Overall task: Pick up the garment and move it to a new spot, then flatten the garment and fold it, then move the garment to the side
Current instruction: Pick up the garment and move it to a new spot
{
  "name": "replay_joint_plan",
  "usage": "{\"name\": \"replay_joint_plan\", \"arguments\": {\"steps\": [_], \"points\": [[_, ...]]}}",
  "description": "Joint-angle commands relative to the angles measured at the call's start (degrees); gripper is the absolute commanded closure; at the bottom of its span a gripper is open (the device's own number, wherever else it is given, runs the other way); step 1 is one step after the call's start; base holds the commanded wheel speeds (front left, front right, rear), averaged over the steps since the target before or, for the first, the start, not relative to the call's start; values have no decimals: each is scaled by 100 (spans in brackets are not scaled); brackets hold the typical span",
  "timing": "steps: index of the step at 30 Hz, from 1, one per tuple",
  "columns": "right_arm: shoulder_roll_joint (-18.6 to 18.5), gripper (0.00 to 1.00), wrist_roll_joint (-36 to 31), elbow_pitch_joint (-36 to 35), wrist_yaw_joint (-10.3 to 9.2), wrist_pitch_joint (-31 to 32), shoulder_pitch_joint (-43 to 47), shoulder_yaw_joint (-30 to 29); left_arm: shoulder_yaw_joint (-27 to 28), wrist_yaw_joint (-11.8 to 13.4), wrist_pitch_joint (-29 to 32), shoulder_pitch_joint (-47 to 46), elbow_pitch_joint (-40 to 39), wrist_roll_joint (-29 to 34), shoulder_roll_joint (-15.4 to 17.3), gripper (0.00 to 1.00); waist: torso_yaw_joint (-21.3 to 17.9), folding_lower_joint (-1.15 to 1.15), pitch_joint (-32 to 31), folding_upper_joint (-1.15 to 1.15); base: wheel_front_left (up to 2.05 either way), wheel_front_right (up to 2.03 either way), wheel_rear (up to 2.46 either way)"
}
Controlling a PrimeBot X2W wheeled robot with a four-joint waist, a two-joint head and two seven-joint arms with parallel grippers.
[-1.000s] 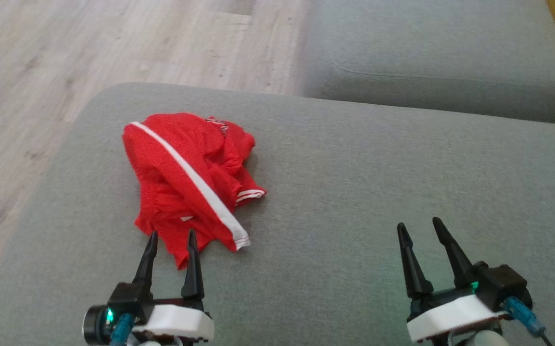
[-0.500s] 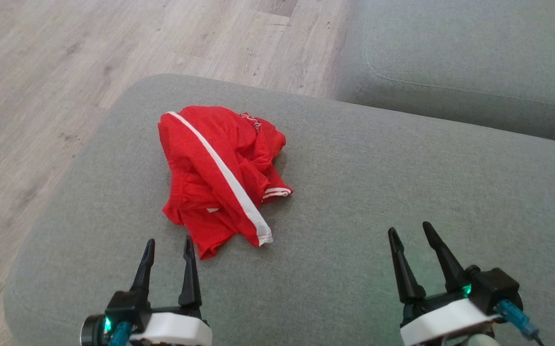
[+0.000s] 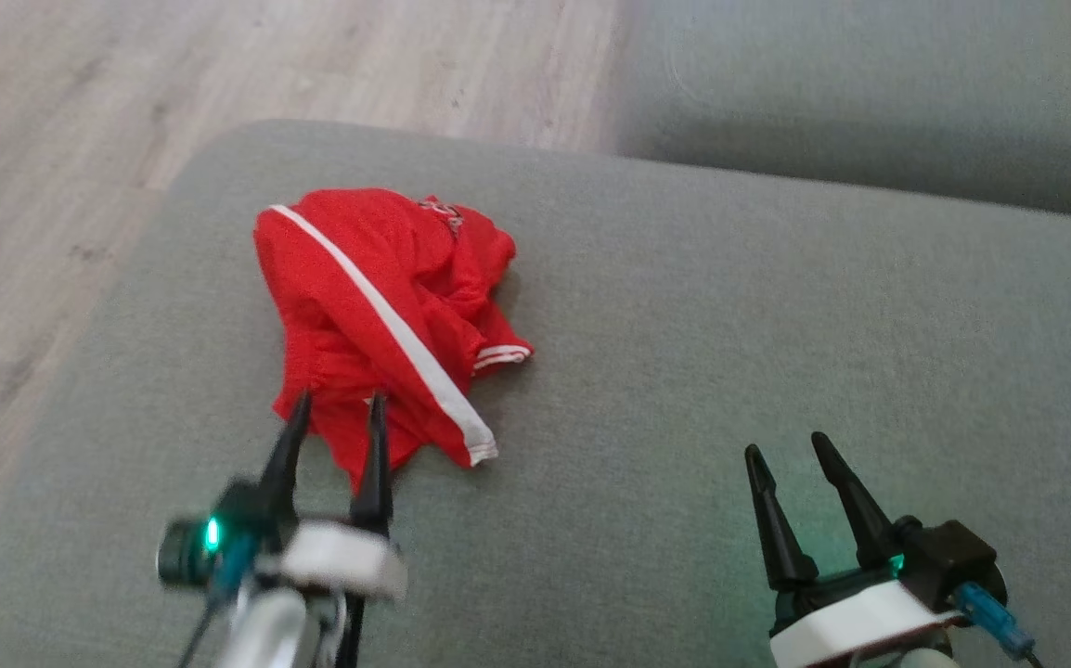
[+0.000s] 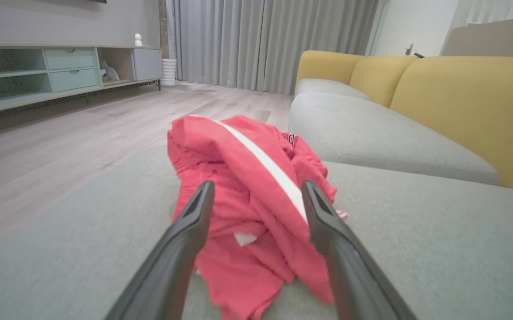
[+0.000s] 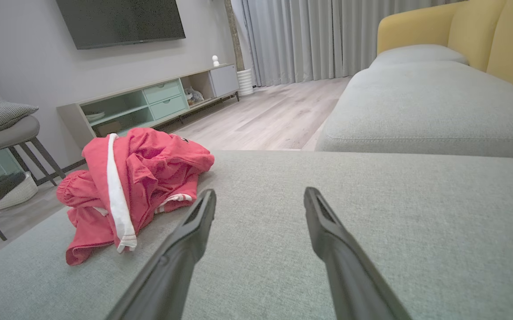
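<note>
Left hand, fingers apart, is pictured at the near edge of the red garment, heaped at 10 o'clock on the sofa cushion; a thick fold should be straddled before closing.

Grey seat cushion is left bare to the right of the red garment, so a wide free passage is offered there. The right gripper is seen with fingers spread over that bare stretch, with clear fabric ahead up to the gap before the second cushion. The left gripper is held with fingers apart at the garment's near edge (contact cannot be told), and the crumpled heap stands directly in its way. A narrow bare strip is left between the garment and the cushion's left edge, with wooden floor beyond it. The right side is closed off by a yellow backrest.
</note>
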Motion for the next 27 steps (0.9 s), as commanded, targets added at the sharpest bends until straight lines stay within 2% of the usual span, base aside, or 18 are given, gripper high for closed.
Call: {"name": "replay_joint_plan", "arguments": {"steps": [1,7,16,19,20,21,27], "points": [[-49,0,-51,-201,-4,-79,-288,121,164,-55,148,-669,-35,8,81,0,-190,0,191,0,0,0,0],[-49,0,-57,-200,-4,-79,-410,138,224,-194,743,-1467,575,-160,132,0,-443,0,395,0,0,0,0],[-49,0,-10,-187,-4,-79,-580,175,426,209,1592,-2145,1639,-218,323,0,-834,0,622,0,0,0,0],[-49,0,3,-178,-4,-79,-616,141,417,180,1610,-2215,1785,-243,348,0,-900,0,647,0,0,0,0],[-49,0,7,-175,-4,-79,-627,129,409,148,1590,-2227,1818,-256,353,62,-914,0,646,0,0,0,0],[-49,0,10,-170,-4,-79,-637,121,400,109,1553,-2236,1842,-269,357,100,-926,0,640,0,0,0,0],[-49,0,36,-138,-4,-79,-643,103,370,-202,881,-2327,1643,-380,303,100,-956,0,526,0,0,0,0]]}}
